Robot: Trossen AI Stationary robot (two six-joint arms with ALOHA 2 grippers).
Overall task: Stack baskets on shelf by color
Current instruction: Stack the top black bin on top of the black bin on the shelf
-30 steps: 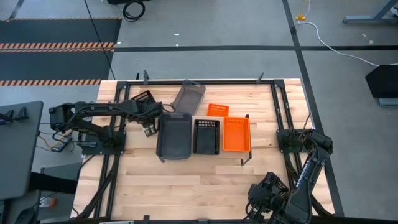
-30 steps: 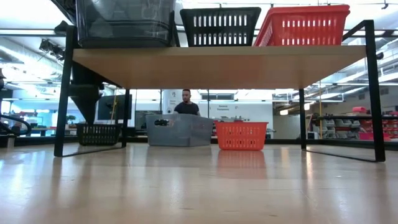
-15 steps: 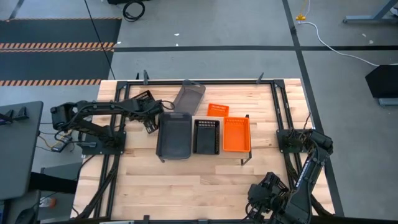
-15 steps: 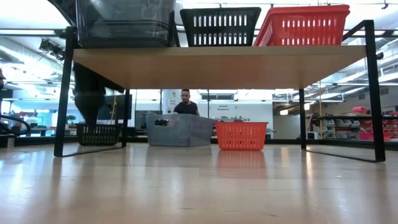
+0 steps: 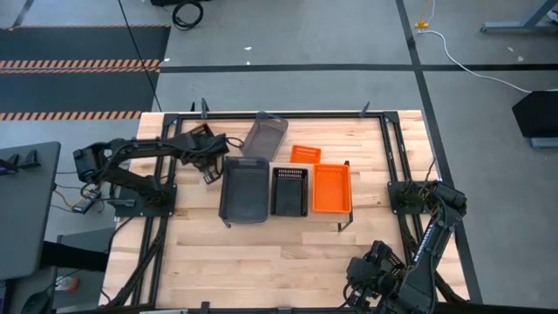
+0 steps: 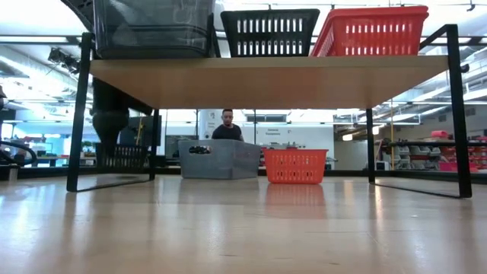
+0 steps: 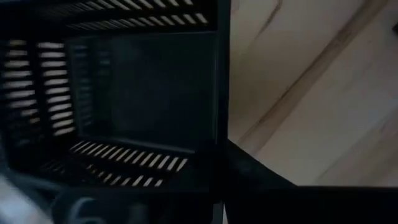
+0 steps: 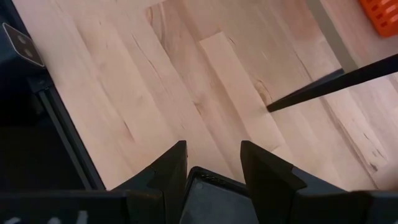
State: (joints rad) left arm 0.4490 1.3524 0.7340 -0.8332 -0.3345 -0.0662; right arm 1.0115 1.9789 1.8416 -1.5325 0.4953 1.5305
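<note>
The shelf point(image 6: 266, 80) carries a grey basket point(image 5: 244, 187), a black basket point(image 5: 289, 190) and an orange basket point(image 5: 331, 187) side by side. Behind it, on the table, rest another grey basket point(image 5: 264, 133), a small orange basket point(image 5: 305, 154) and a black perforated basket point(image 5: 197, 135) at the far left. My left gripper point(image 5: 207, 161) hangs low over that black basket point(image 6: 122, 157), looking into it point(image 7: 124, 93). It is shut, with the basket's side wall point(image 7: 219, 93) between the fingers. My right gripper point(image 5: 368, 272) waits, open, at the near right point(image 8: 211, 152). My left gripper comes at the black basket from above, with one finger point(image 7: 255, 177) outside its side wall. Both fingers touch the wall.
The shelf's black legs point(image 6: 78, 114) stand right beside the left arm. A black metal frame runs along the table's edges point(image 5: 288, 113). Bare wood lies in front of the shelf point(image 5: 279, 262). A person shows in the room beyond the table point(image 6: 228, 129).
My left gripper has moved away from the grey basket on the shelf, toward the far edge and the black basket on the table. In the low view it has come down behind the shelf leg.
</note>
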